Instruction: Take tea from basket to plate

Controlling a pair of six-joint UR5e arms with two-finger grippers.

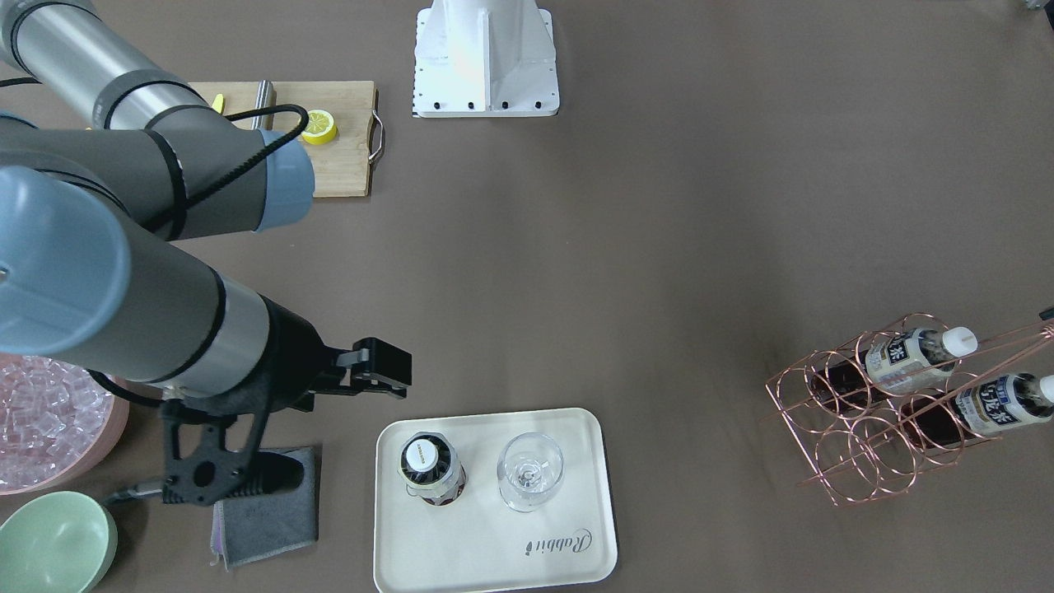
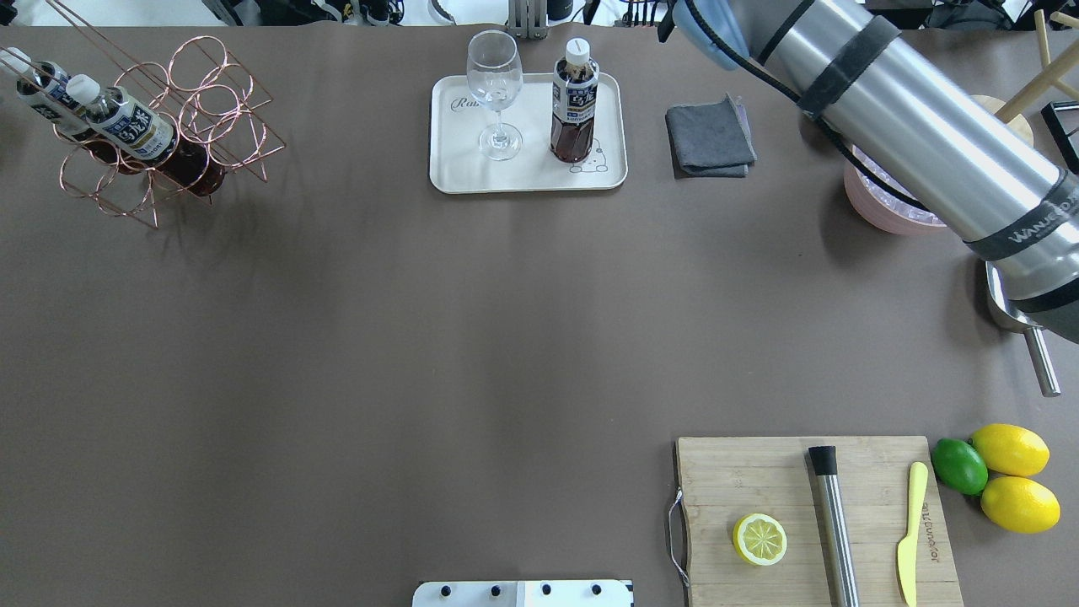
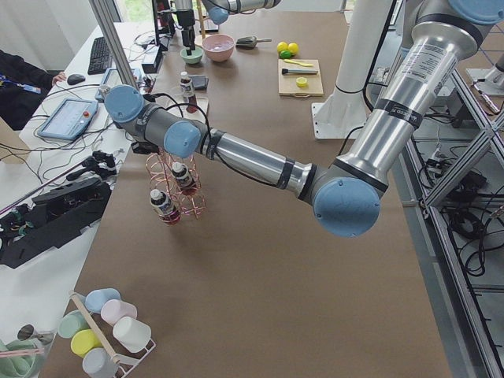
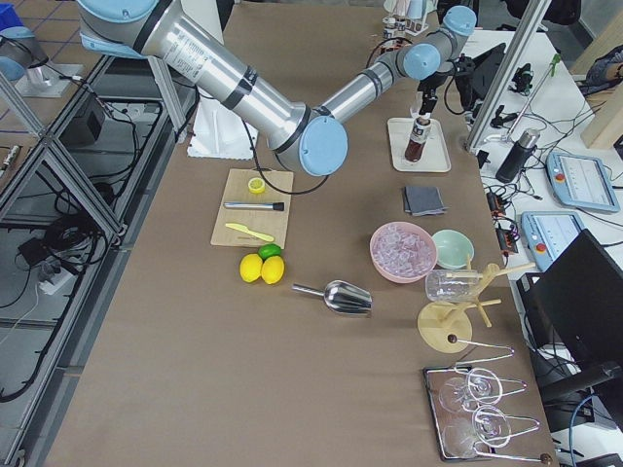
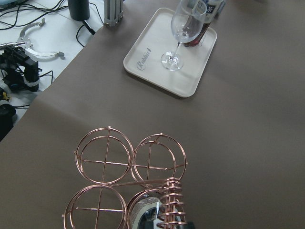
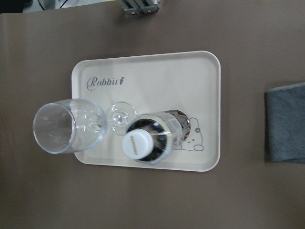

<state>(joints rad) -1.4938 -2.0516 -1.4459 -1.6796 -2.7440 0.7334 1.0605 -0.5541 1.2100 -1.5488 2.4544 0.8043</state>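
One tea bottle (image 1: 430, 468) stands upright on the cream plate (image 1: 494, 543), next to a wine glass (image 1: 529, 472); it also shows in the overhead view (image 2: 574, 101) and from above in the right wrist view (image 6: 147, 140). My right gripper (image 1: 395, 371) hangs open and empty just beside the plate's edge, clear of the bottle. Two more tea bottles (image 1: 910, 358) (image 1: 988, 403) stand in the copper wire basket (image 1: 856, 412). My left gripper (image 3: 146, 146) is over the basket; it is closed on the handle.
A grey cloth (image 1: 268, 511) lies beside the plate under my right arm. A pink bowl of ice (image 1: 45, 420) and a pale green bowl (image 1: 53, 543) stand beyond it. A cutting board (image 2: 809, 514) with a lemon half, and a metal scoop (image 2: 1011, 312), lie near the robot.
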